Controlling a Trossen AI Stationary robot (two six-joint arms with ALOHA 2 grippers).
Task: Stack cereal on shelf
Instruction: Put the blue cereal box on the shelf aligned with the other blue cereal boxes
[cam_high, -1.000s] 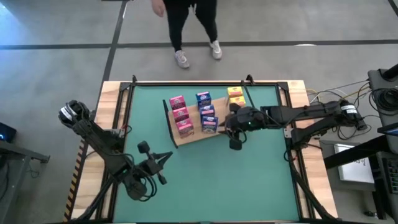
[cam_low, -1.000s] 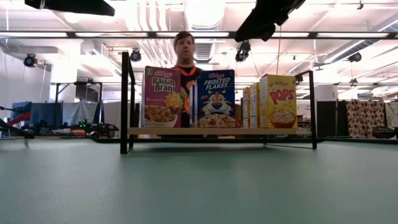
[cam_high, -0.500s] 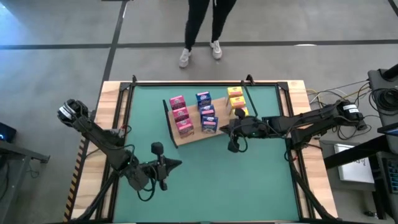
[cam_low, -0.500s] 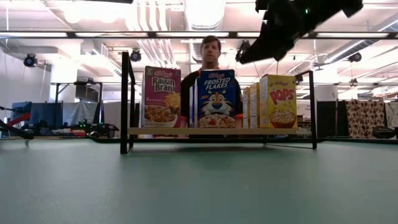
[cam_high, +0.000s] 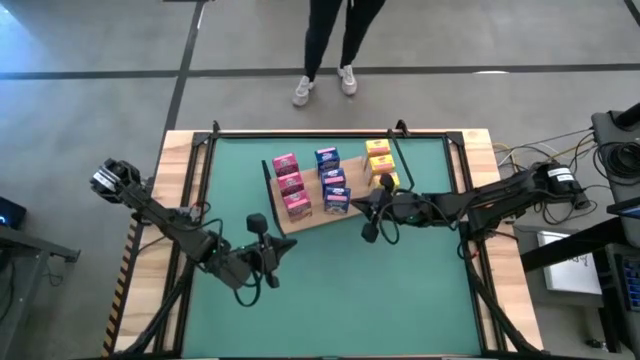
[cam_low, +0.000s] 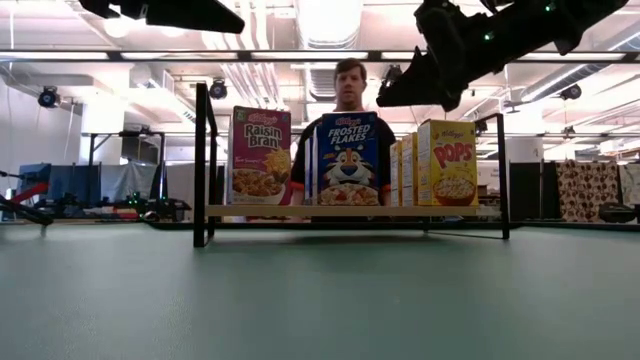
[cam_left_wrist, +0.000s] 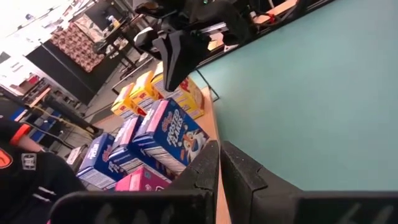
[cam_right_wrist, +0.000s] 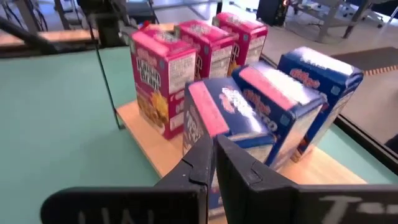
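The shelf (cam_high: 312, 218) is a light wooden board with black wire ends, lying on the green mat. On it stand three rows of small cereal boxes: pink (cam_high: 290, 185), blue (cam_high: 333, 183) and yellow (cam_high: 381, 162). My right gripper (cam_high: 362, 210) hovers shut by the board's near right corner, facing the blue boxes (cam_right_wrist: 280, 99) and the pink boxes (cam_right_wrist: 186, 56). My left gripper (cam_high: 283, 247) hangs shut over the mat, near and left of the board. It points at the blue boxes (cam_left_wrist: 161, 134) and at my right gripper (cam_left_wrist: 174, 62).
A person (cam_low: 348, 90) stands just beyond the table's far edge, behind the shelf (cam_low: 350, 211). Black frame rails run along the table's sides (cam_high: 200, 170). Bare green mat (cam_high: 370, 300) stretches across the near half of the table.
My left gripper has moved across the mat toward the shelf and the table's right. My right arm has come lower, and its gripper has shifted slightly left beside the board. The person behind the table has stepped toward the right. The boxes have not moved.
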